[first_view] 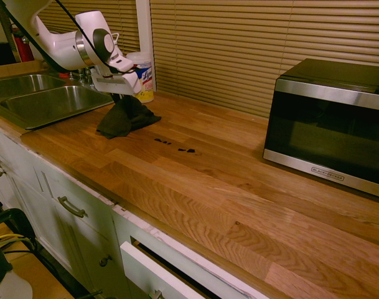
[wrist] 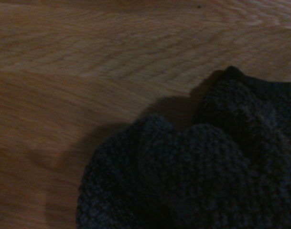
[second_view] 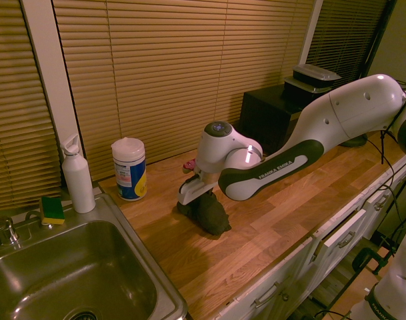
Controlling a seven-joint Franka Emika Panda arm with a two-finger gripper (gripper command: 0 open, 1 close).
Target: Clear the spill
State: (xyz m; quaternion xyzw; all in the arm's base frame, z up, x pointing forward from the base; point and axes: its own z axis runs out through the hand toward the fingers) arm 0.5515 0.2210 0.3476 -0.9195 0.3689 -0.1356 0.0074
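Spill (first_view: 175, 146) first: it's a short row of tiny black specks and smears on the wooden countertop (first_view: 195, 187), in two little bunches. It sits between the dark cloth (first_view: 126, 118) and the Black+Decker microwave (first_view: 332, 118), quite a bit closer to the cloth, and nothing is touching it.

The gripper (first_view: 119, 96) is right down at the top of that cloth, which is bunched up in a peak under it and spread out on the wood at the bottom. Can't tell you if it's actually got a grip on the fabric or is just sitting loose around it, the folds and the gripper body hide that part. Wrist view is mostly knobbly dark fabric with bare wood beside it, kinda blurry.

Rest of the counter: Lysol wipes canister (second_view: 130, 170) near the sink (second_view: 76, 273), white bottle (second_view: 79, 180) at the sink's back edge, and a green and yellow sponge (second_view: 53, 211) beside that. Couple of lidded containers (second_view: 313, 83) are stacked on the microwave. One drawer (first_view: 155, 271) below the counter is pulled partly open too.
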